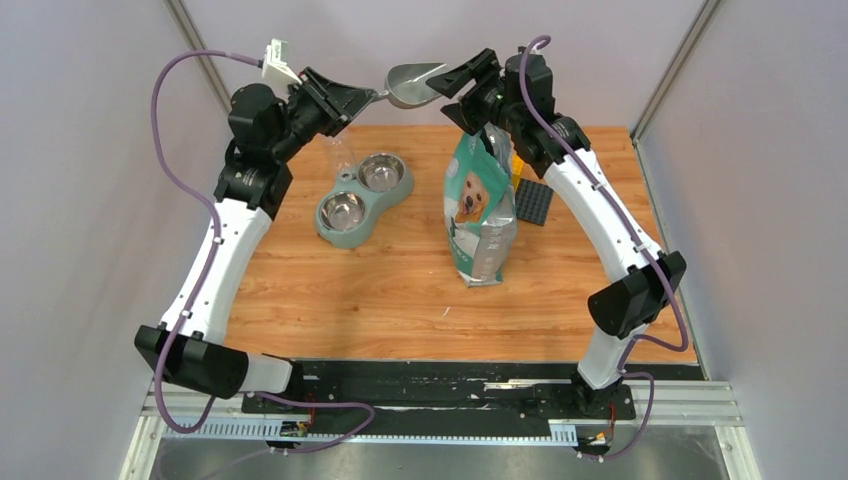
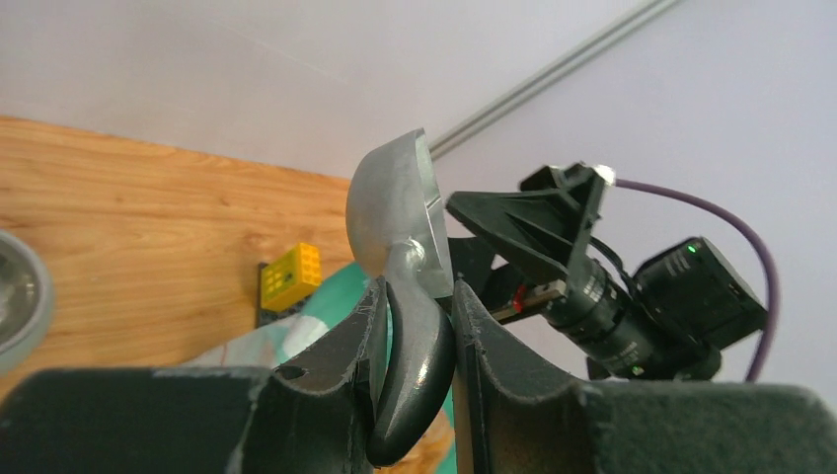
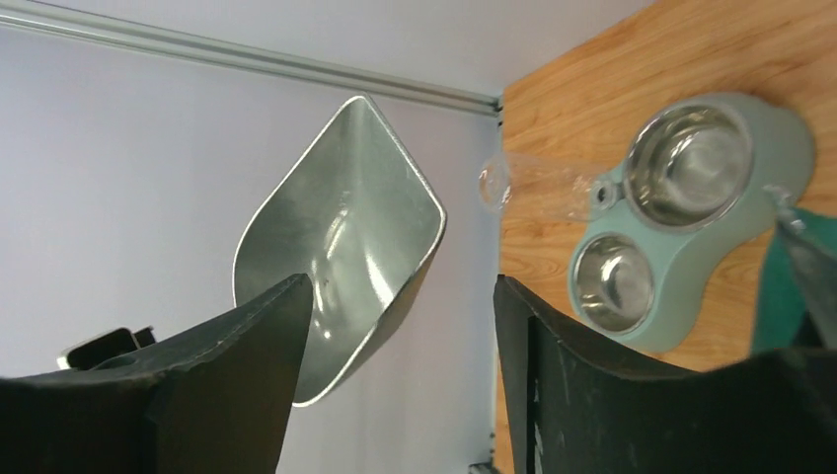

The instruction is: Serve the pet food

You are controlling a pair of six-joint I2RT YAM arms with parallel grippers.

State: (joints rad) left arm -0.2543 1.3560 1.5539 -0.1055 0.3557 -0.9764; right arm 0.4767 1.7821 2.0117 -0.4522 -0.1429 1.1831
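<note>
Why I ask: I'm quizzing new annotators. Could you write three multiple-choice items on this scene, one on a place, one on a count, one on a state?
1. Where is the grey metal scoop?
A. Lying in a bowl.
B. Tucked inside the green-and-white bag.
C. In the air between the two arms, its handle in the left pincer.

2. How many round steel bowls sit in the pale green feeder?
A. Two.
B. One.
C. Three.

3. What state is the scoop's cup in?
A. Heaped full.
B. Empty.
C. Half full.

Answers:
1 C: the top view shows it aloft, clamped by its handle.
2 A: two shiny bowls sit side by side in the feeder.
3 B: the right wrist view shows only bare metal inside.
</note>
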